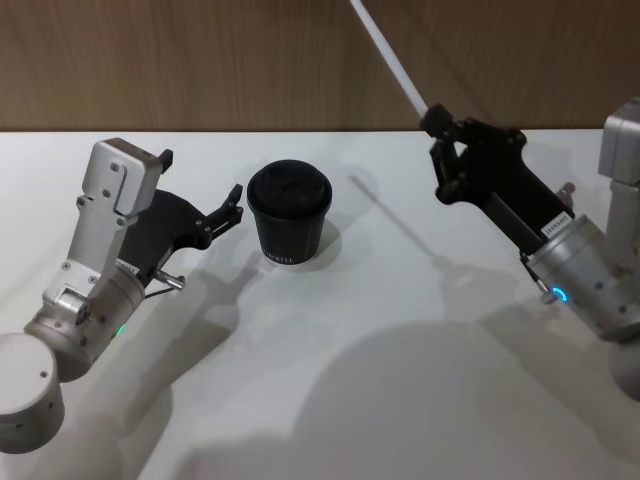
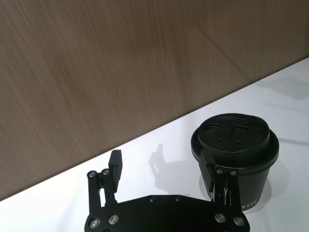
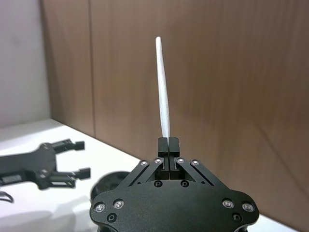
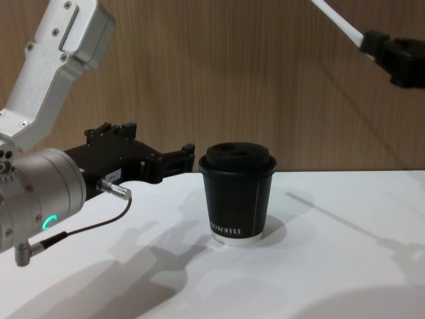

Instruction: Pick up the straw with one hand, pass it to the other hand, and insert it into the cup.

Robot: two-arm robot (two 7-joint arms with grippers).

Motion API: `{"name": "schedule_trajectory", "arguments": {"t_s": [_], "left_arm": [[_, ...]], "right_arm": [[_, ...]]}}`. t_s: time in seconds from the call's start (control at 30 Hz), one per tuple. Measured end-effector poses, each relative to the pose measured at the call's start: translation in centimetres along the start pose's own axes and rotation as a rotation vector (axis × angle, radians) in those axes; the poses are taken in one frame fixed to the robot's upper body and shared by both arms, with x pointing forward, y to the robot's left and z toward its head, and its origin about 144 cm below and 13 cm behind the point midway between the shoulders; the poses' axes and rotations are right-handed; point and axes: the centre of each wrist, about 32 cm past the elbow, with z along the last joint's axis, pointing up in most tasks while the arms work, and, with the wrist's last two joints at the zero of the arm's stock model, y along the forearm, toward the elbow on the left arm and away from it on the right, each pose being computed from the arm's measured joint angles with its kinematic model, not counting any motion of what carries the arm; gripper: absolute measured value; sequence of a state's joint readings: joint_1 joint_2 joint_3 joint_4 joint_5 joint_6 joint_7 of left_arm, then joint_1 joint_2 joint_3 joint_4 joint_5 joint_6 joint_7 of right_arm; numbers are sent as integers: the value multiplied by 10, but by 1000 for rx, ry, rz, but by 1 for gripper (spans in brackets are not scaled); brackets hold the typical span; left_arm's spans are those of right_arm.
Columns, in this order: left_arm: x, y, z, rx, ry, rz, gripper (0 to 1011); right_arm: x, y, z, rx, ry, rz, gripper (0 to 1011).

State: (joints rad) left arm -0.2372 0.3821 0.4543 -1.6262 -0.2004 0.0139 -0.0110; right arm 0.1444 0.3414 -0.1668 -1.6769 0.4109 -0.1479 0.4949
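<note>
Straw [image 1: 390,62] top cut off at head view's edge; right gripper [image 1: 437,122] pinches its btm end. Left gripper [image 1: 235,205], fingers spread wide, sits beside cup [image 1: 289,215]; lettering partly legible: "KOFFEE".

- A smooth white table [image 1: 400,400] spans the work area, and its far edge meets a brown wood-grain wall [image 1: 250,60].
- Standing directly on it is a black paper coffee cup [image 1: 288,215], upright, with a domed black lid on, white lettering low on its side and a white base rim on the surface.
- In the head view the cup sits toward the far edge, left of the middle.
</note>
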Motion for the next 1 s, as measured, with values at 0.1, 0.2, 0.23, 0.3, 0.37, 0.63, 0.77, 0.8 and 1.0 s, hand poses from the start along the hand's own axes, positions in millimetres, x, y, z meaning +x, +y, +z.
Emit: {"name": "schedule_trajectory", "arguments": {"t_s": [0.1, 0.2, 0.23, 0.3, 0.37, 0.63, 0.77, 0.8, 1.0], "left_arm": [[0, 0, 0, 0, 0, 0, 1003], [0, 0, 0, 0, 0, 0, 1003], [0, 0, 0, 0, 0, 0, 1003], [0, 0, 0, 0, 0, 0, 1003], [0, 0, 0, 0, 0, 0, 1003], [0, 0, 0, 0, 1, -1, 1003], [2, 1, 1, -1, 14, -10, 1003], [3, 1, 2, -3, 23, -15, 1003], [10, 5, 5, -17, 80, -53, 1003]], "right_arm": [[2, 8, 0, 31, 15, 44, 8], [3, 18, 0, 63, 28, 87, 8], [3, 23, 0, 76, 35, 107, 8], [3, 27, -1, 88, 43, 127, 8], [2, 36, -1, 108, 55, 159, 8], [-2, 60, -2, 151, 82, 227, 8], [-4, 68, -2, 164, 90, 248, 8], [-4, 69, -2, 166, 91, 251, 8], [-6, 77, -2, 179, 98, 273, 8]]}}
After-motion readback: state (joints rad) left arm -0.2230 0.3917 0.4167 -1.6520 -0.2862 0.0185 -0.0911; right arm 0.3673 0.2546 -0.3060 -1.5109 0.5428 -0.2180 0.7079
